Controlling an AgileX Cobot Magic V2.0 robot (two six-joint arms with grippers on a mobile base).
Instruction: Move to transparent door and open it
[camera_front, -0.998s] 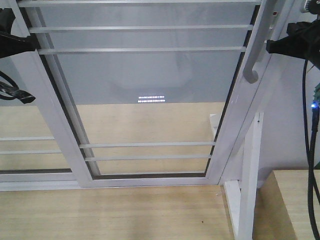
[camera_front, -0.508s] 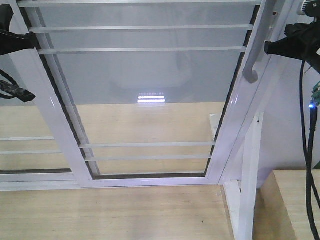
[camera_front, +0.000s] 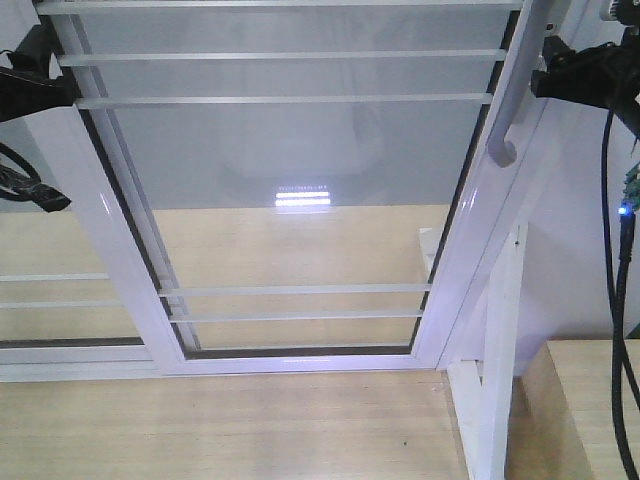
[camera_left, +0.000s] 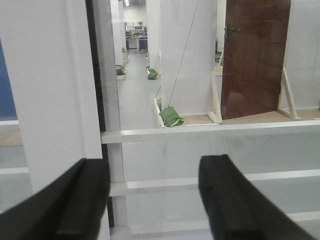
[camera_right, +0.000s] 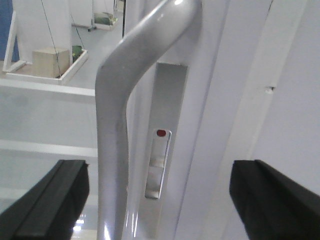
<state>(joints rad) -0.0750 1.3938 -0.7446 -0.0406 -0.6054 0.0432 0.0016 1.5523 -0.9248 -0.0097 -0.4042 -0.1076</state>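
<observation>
the right gripper is climbing the right stile of the transparent door, jaws spread and now straddling the grey handle; closing on it looks next. the left gripper is idling, spread, at the left stile.

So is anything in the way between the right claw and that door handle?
Nothing visible is. In the right wrist view the right gripper is open, and the grey handle stands between its two fingers, nearer the one on the left of the picture. Only air shows between fingers and handle.
</observation>
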